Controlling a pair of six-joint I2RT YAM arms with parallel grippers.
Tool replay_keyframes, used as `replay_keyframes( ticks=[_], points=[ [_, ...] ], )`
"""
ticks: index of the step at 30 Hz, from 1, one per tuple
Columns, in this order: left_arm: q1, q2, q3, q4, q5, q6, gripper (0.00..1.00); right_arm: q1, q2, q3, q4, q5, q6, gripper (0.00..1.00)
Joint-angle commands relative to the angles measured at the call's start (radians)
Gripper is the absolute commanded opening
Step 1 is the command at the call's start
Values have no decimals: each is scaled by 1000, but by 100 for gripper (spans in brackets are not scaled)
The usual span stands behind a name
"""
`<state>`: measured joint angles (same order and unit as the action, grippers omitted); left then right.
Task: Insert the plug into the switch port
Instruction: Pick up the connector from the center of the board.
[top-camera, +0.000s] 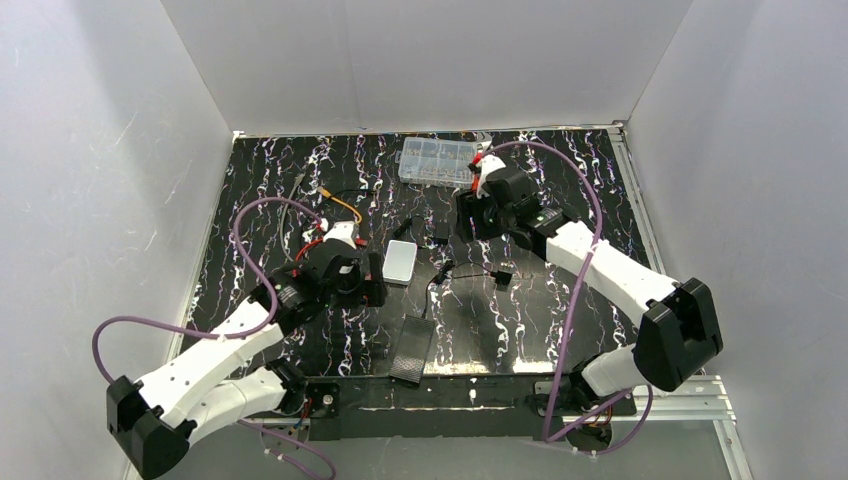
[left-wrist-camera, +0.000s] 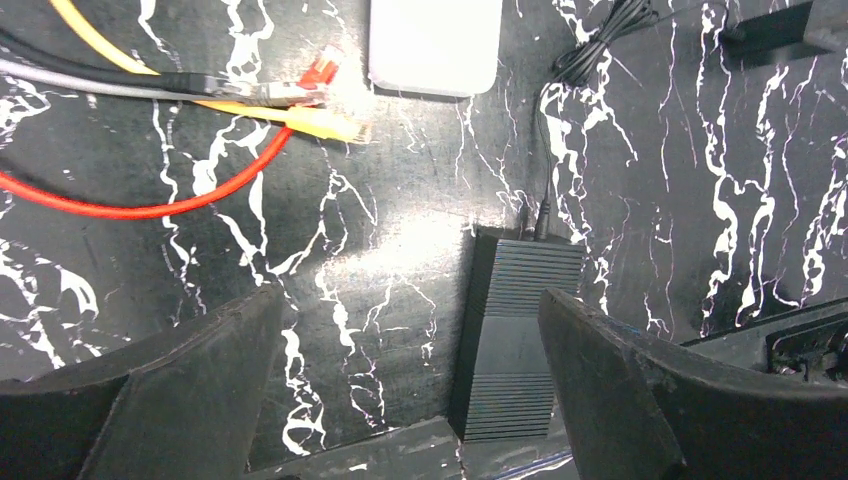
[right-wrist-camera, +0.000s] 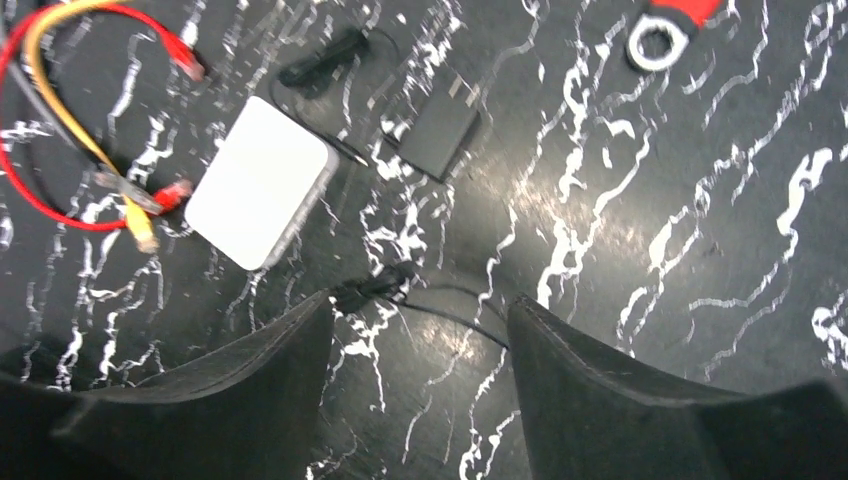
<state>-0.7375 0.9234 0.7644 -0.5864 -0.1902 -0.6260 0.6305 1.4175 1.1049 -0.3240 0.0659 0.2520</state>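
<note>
left hand (left-wrist-camera: 408, 300) released | right hand (right-wrist-camera: 420, 300) released | 1 orange plug (left-wrist-camera: 335, 125) | 2 red connectors (right-wrist-camera: 175, 192)

White box (left-wrist-camera: 435, 45) is cropped by the top edge. On the switch (left-wrist-camera: 515, 340), no port can be made out. Plug (right-wrist-camera: 142, 232) is blurred, right wrist.

Table (left-wrist-camera: 400, 260) glossy; white box (left-wrist-camera: 435, 45) smooth plastic; switch (left-wrist-camera: 520, 330) ribbed, matt.
</note>
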Motion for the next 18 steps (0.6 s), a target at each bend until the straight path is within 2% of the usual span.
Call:
replay_keyframes(
  ticks=[1, 10, 18],
  points=[
    [8, -49, 55, -113, -88, -15, 98, -6, 46, 86, 76, -121, -36, 73],
    [8, -117, 112, -233, -196, -36, 98, 19, 153, 186, 94, -396, -30, 66],
    [8, -203, 155, -326, -300, -54, 98, 94, 292, 308, 154, -464, 108, 61]
  ],
)
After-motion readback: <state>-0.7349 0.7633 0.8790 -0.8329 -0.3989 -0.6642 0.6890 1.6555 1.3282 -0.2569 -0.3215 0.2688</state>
